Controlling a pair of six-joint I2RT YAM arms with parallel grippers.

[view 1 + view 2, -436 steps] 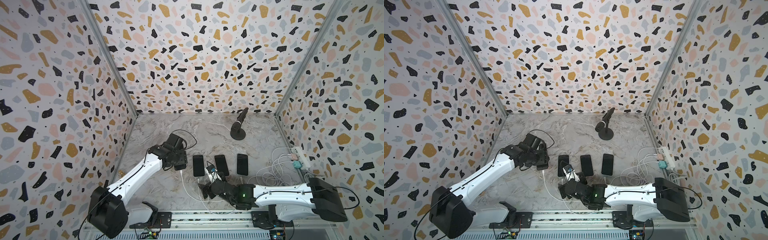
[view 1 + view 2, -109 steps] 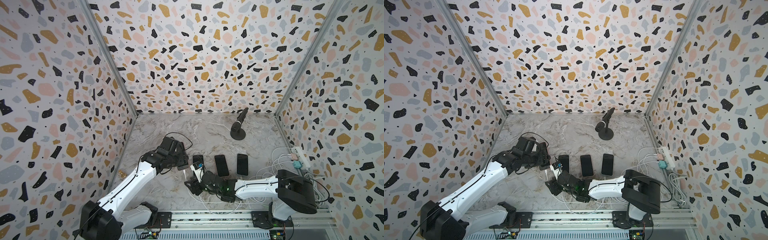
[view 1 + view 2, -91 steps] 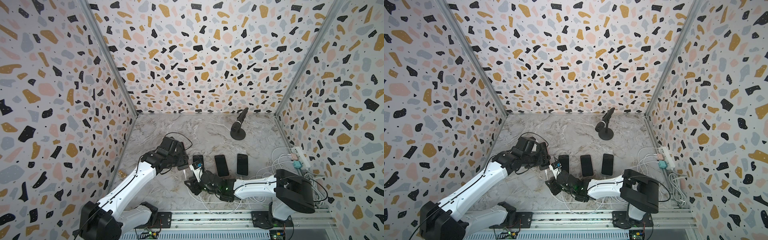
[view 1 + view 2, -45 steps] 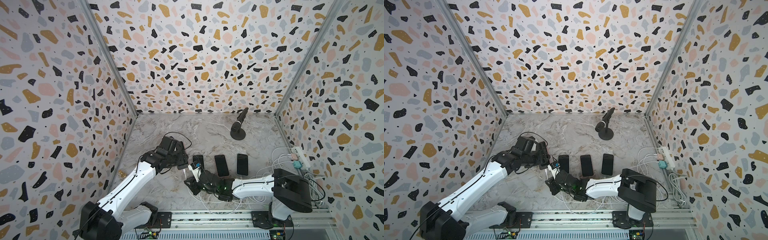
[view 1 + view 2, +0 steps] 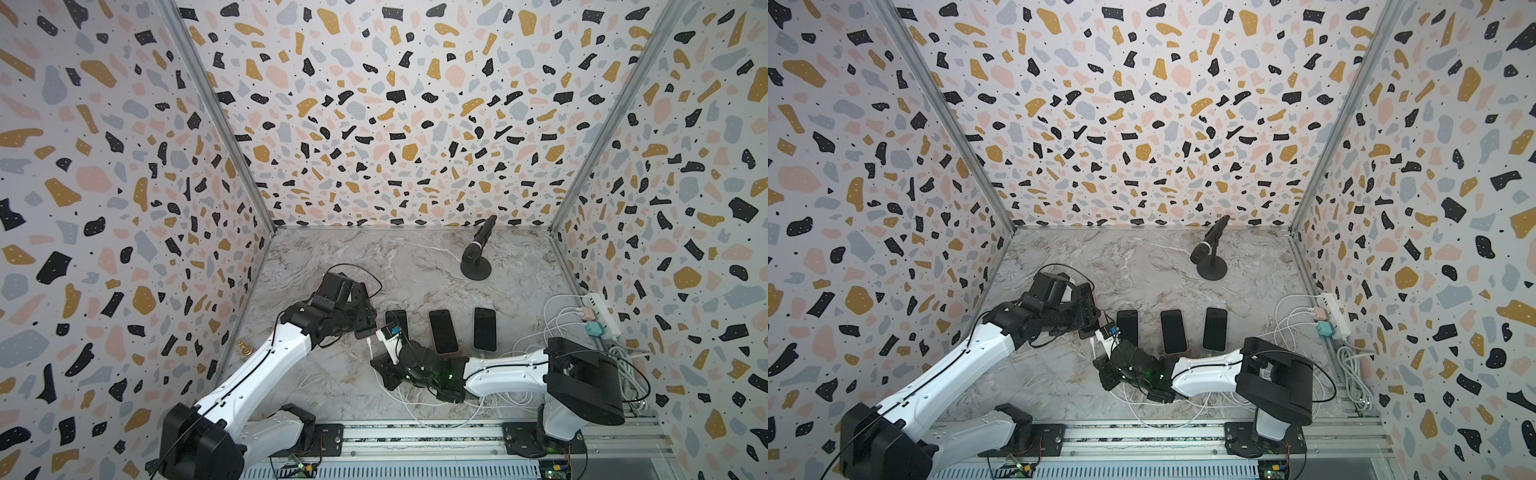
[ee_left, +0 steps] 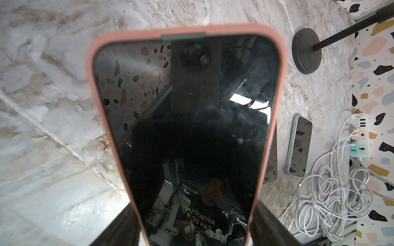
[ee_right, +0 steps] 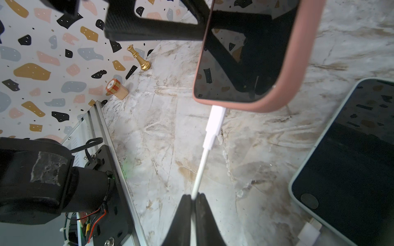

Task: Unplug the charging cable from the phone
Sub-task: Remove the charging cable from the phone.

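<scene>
Far left, against the terrazzo wall: gold chess piece (image 7: 138, 57) standing on the marble counter (image 5: 374, 257), with a small tan block (image 7: 116, 89) topped by a striped disc just beside it.

Left gripper (image 6: 194, 206): fingers (image 6: 125, 230) spread wide and clamped on the long edges of the pink-cased phone (image 6: 187, 127). Screen dark and facing up. In the right wrist view the phone looks lifted clear of the counter. It sits left of the phone row in both top views (image 5: 365, 332).

Charging cable (image 7: 200, 170): white, with the plug seated in the bottom edge of the pink case, not yet out. The cord runs straight from the plug to the right gripper (image 7: 193, 196).

Right gripper: fingers (image 7: 183, 217) pressed together, pinching the cord a short way back from the plug, not on the plug body itself. Arm reaches in low from the right (image 5: 380, 368).

Row of three dark-screened phones lying flat on the counter: (image 5: 397, 324), (image 5: 443, 331), (image 5: 484, 329). The nearest to the grippers wears a pale mint case and has a white plug at its lower end.

Behind the row, toward the back wall: black microphone (image 5: 478, 249) tilted on a round stand.

Far right: white power strip (image 5: 600, 313) along the wall with pink and teal adapters plugged in, and a loose tangle of white cables (image 6: 332, 191) heaped near it.
</scene>
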